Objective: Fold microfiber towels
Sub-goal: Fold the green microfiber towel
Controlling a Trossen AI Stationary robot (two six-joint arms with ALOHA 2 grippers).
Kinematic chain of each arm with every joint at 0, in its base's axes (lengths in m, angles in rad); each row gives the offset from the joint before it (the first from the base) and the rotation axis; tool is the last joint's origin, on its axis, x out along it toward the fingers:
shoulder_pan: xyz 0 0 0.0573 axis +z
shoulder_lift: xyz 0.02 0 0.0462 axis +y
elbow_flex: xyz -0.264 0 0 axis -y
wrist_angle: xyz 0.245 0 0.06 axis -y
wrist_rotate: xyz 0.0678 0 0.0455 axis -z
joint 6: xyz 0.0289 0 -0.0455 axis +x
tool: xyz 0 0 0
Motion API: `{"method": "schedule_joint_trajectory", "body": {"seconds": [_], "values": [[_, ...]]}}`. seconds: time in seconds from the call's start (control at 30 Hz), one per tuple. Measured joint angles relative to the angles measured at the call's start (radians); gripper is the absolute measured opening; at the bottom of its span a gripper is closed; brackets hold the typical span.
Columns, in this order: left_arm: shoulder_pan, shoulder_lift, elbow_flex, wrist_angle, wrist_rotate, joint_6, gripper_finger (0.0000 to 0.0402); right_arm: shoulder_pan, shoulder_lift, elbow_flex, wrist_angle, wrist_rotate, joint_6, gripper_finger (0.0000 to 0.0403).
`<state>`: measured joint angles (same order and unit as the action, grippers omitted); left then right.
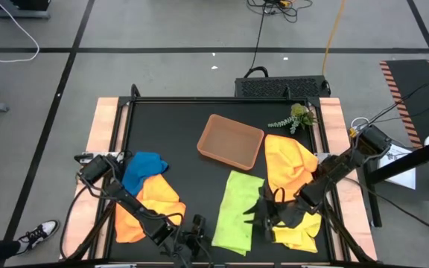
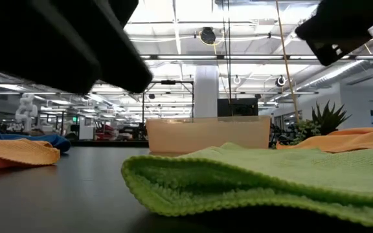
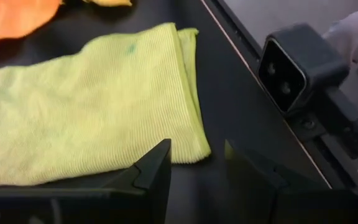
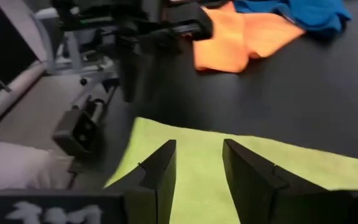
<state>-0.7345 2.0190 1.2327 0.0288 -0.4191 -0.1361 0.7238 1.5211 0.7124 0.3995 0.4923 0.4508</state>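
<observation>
A lime green towel (image 1: 237,212) lies folded in a long strip on the black table, near its front edge; its fold shows thick in the low view (image 2: 251,181). My left gripper (image 1: 197,227) hovers open just off the towel's near left corner (image 3: 194,149), with nothing between its fingers (image 3: 197,155). My right gripper (image 1: 263,211) hangs open above the towel's right side (image 4: 199,152) and touches nothing. A blue towel (image 1: 144,167) and an orange towel (image 1: 151,205) lie crumpled at the left. An orange-yellow towel (image 1: 289,167) and a yellow towel (image 1: 300,231) lie at the right.
A shallow brown tray (image 1: 231,140) sits at the middle of the table's far half, with a small green plant sprig (image 1: 296,117) at the far right. A raised frame (image 1: 125,112) runs along the table's edges. Bare black table lies between the tray and the green towel.
</observation>
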Motion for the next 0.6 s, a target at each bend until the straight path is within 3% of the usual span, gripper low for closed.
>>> {"method": "schedule_joint_trajectory", "body": {"seconds": [0.2, 0.4, 0.6], "values": [[0.003, 0.000, 0.000, 0.002, 0.000, 0.006, 0.0152, 0.033, 0.063, 0.000, 0.108, -0.007, 0.000, 0.0126], [0.010, 0.000, 0.000, 0.006, 0.001, 0.031, 0.0152, 0.058, 0.169, 0.008, 0.290, -0.086, -0.001, 0.0126], [0.021, 0.000, 0.000, 0.002, 0.035, 0.036, 0.0152, 0.089, 0.247, 0.136, 0.227, -0.105, -0.089, 0.0126]]}}
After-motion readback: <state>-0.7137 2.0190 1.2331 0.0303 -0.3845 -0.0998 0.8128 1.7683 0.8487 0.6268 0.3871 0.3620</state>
